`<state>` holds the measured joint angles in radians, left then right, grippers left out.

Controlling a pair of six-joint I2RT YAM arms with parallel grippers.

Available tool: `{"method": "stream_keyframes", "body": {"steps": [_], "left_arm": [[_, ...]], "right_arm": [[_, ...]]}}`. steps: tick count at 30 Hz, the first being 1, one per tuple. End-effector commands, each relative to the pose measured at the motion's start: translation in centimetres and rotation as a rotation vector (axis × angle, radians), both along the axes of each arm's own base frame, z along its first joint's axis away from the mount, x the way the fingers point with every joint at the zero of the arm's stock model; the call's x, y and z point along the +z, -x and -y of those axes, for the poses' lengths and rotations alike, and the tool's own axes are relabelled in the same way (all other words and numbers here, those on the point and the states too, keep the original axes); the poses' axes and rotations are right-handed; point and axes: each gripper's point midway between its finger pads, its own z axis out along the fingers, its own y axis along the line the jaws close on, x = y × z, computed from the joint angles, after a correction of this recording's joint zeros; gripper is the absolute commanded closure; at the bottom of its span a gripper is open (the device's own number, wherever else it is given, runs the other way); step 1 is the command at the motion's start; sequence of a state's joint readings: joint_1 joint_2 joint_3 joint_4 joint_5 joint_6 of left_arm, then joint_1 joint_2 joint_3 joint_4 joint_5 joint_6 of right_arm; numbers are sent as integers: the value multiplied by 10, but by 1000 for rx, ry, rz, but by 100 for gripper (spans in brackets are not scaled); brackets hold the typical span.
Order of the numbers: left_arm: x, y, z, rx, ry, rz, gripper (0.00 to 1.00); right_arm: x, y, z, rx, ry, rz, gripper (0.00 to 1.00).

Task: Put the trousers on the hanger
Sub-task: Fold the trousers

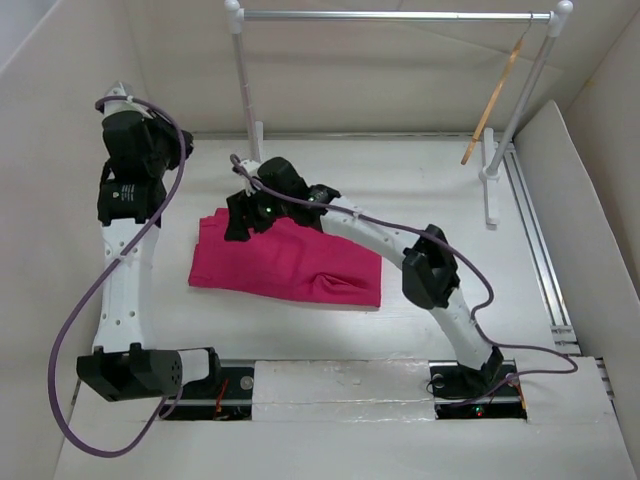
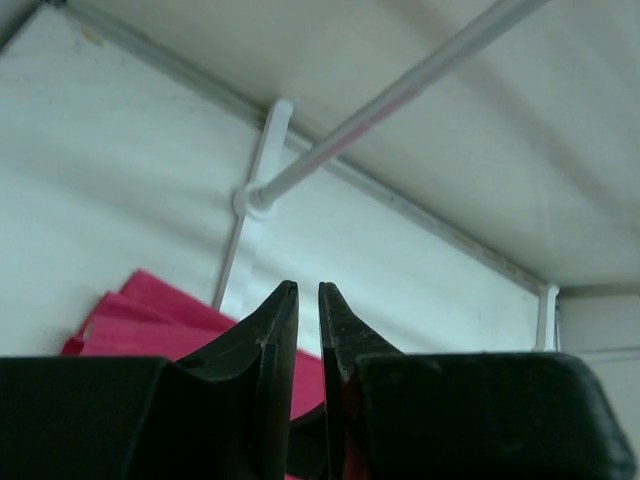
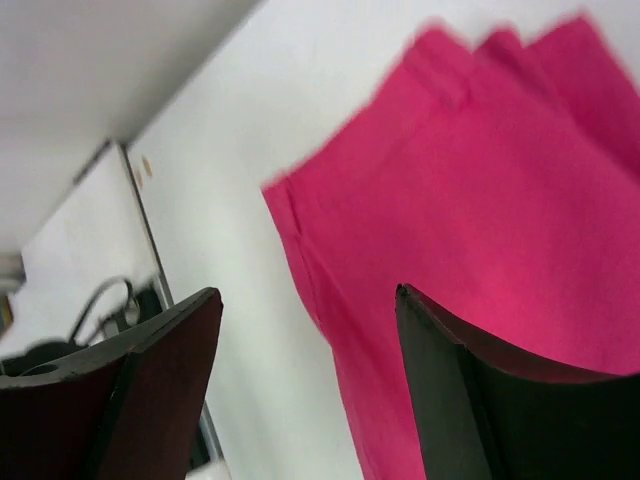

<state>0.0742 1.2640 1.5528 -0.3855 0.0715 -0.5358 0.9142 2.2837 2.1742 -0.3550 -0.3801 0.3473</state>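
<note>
The magenta trousers (image 1: 300, 265) lie folded flat on the white table, left of centre. My right gripper (image 1: 240, 226) hovers well above their far left part. In the right wrist view it (image 3: 308, 292) is open, with nothing held. The tan wooden hanger (image 1: 494, 100) hangs tilted from the right end of the rack's rail. My left gripper (image 2: 308, 286) is raised at the far left, clear of the trousers (image 2: 150, 312). It is all but shut, with only a thin slit between the fingers and nothing in it.
A rack with white posts (image 1: 240, 80) and a grey rail (image 1: 390, 15) stands along the back of the table. White walls enclose the table on the left, back and right. A metal track (image 1: 540, 250) runs down the right side. Purple cables trail from both arms.
</note>
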Motion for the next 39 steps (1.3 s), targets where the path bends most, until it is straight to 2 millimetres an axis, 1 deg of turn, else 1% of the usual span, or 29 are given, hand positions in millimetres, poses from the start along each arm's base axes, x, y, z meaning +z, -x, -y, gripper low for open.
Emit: {"method": "stream_keyframes", "body": {"steps": [1,2,3,4,5,6,7,8,9,10,11,12,13,14,15,16,17,18,19,21,22,25,26,28,29,34,37,38,39], "left_arm": [[-35,4,14,-66,24,-72,89],[-63,4,19,-91,43,-129,89],[-73,3,28,-120,44,-140,88],[-89,1,39,-153,46,-168,87],[-119,3,50,-186,42,-231,86],[-138,3,61,-213,45,-276,86],[-163,2,77,-261,49,-335,86],[-195,8,82,-288,69,-405,86],[-229,7,89,-314,101,-458,86],[-230,7,89,-314,102,-459,86],[-248,14,100,-362,118,-496,85],[-258,17,104,-378,112,-519,85],[-270,21,115,-413,93,-550,85],[-276,21,117,-410,60,-562,84],[-282,22,118,-413,32,-578,84],[-292,22,116,-405,21,-603,84],[-298,23,115,-405,19,-619,84],[-302,22,113,-397,11,-631,85],[-312,24,111,-387,3,-660,85],[-324,26,106,-361,-12,-691,86],[-331,27,101,-339,1,-712,87],[-339,28,98,-331,42,-721,88],[-339,27,98,-329,48,-716,88],[-340,27,99,-332,52,-716,89],[-342,27,98,-328,44,-720,89],[-345,29,95,-326,30,-730,90],[-347,29,92,-309,15,-736,90],[-347,27,90,-301,9,-735,90],[-348,26,90,-297,9,-736,91]], "right_arm": [[89,-15,35,-15,-138,144,25],[86,-13,63,-28,-105,164,25],[79,-12,77,-34,-84,165,28],[71,-10,92,-38,-60,165,32],[51,-7,121,-47,-6,158,39],[36,-3,135,-44,26,143,60],[23,3,147,-37,57,130,77],[11,11,158,-13,99,144,91],[-34,31,192,-3,232,82,100],[-34,31,193,9,239,100,100],[-49,40,204,31,286,89,100],[-67,52,217,42,326,63,100],[-75,61,220,66,342,65,93],[-82,67,225,73,356,55,77],[-89,78,229,94,368,39,72],[-91,84,227,108,372,40,68],[-92,87,227,114,377,47,65],[-92,89,226,123,385,53,63],[-93,87,225,131,391,55,62],[-95,91,222,149,397,53,63],[-104,90,222,149,415,36,63],[-112,84,224,122,441,45,63],[-116,78,226,105,449,39,63],[-120,74,227,88,462,40,63],[-122,66,226,63,475,58,63],[-126,58,225,42,488,68,64],[-122,53,222,15,488,101,70],[-119,54,219,15,490,119,82],[-118,50,222,-6,503,133,90]]}}
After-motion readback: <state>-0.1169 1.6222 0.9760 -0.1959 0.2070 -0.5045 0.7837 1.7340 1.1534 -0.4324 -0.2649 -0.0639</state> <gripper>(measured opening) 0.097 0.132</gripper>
